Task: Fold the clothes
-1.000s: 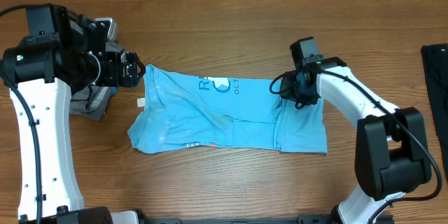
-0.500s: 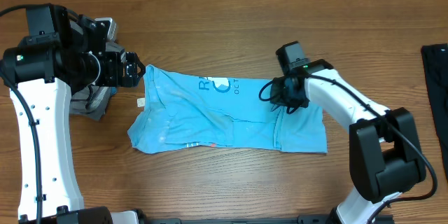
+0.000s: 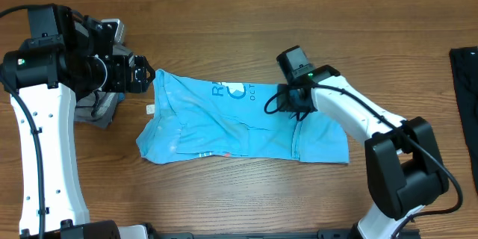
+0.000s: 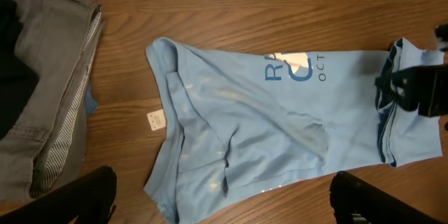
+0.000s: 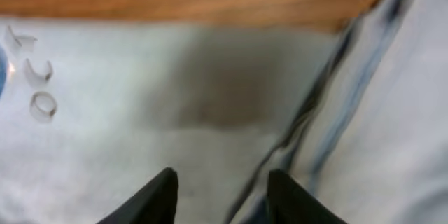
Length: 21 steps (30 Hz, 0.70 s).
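the sky-blue t-shirt [image 3: 224,127] lies spread on the desk [image 3: 224,15], lettering up, its white tag [image 4: 155,120] just off its left edge. the right gripper [image 3: 293,104] sits low over the folded right part, narrowly apart. further back, the left gripper [image 3: 146,76] hangs wide open beside the grey clothes [image 4: 49,77]

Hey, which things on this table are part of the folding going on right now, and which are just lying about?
In hand: sky-blue T-shirt, right claw over it.
Lying about: grey garment beside the shirt, black garment at the overhead view's right edge.
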{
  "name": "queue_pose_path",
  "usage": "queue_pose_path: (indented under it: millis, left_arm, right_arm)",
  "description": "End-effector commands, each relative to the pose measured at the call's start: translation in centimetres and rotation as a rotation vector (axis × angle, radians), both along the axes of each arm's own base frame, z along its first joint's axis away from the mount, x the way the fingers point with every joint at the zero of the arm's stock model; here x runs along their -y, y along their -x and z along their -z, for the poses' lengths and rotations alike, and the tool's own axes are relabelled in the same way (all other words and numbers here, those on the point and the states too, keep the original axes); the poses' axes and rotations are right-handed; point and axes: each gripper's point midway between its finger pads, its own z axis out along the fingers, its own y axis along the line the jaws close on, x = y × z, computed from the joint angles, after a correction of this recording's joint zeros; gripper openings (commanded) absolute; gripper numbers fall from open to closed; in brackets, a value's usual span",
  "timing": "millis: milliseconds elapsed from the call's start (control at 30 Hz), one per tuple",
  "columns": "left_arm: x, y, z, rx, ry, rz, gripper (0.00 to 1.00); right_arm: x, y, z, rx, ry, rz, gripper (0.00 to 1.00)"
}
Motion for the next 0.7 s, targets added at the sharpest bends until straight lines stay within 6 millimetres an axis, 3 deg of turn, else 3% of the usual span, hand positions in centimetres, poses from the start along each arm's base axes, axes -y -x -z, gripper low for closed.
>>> queue_pose_path:
  millis: [0, 133, 300, 433, 567, 667]
  left_arm:
    - [0.1, -0.2, -0.3, 0.011, -0.006, 0.009, 1.00]
    - [0.1, -0.2, -0.3, 0.011, -0.006, 0.008, 1.00]
    - [0.1, -0.2, -0.3, 0.011, -0.006, 0.008, 1.00]
    - [0.1, -0.2, -0.3, 0.011, -0.006, 0.009, 1.00]
    - [0.1, -0.2, -0.3, 0.011, -0.006, 0.008, 1.00]
    - [0.1, -0.2, -0.3, 0.011, -0.006, 0.008, 1.00]
  right_arm:
    - [2.7, -2.4, -1.0, 0.065, 0.037, 0.112, 0.44]
    - [4.2, -2.6, -0.5, 0.048, 0.030, 0.180, 0.43]
    - [4.4, -1.9, 2.0, -0.017, 0.057, 0.179, 0.44]
    - [4.5, -1.8, 2.2, -0.025, 0.061, 0.179, 0.41]
    - [4.5, -1.8, 1.5, -0.028, 0.063, 0.179, 0.06]
    - [4.5, -2.3, -0.3, -0.011, 0.072, 0.167, 0.04]
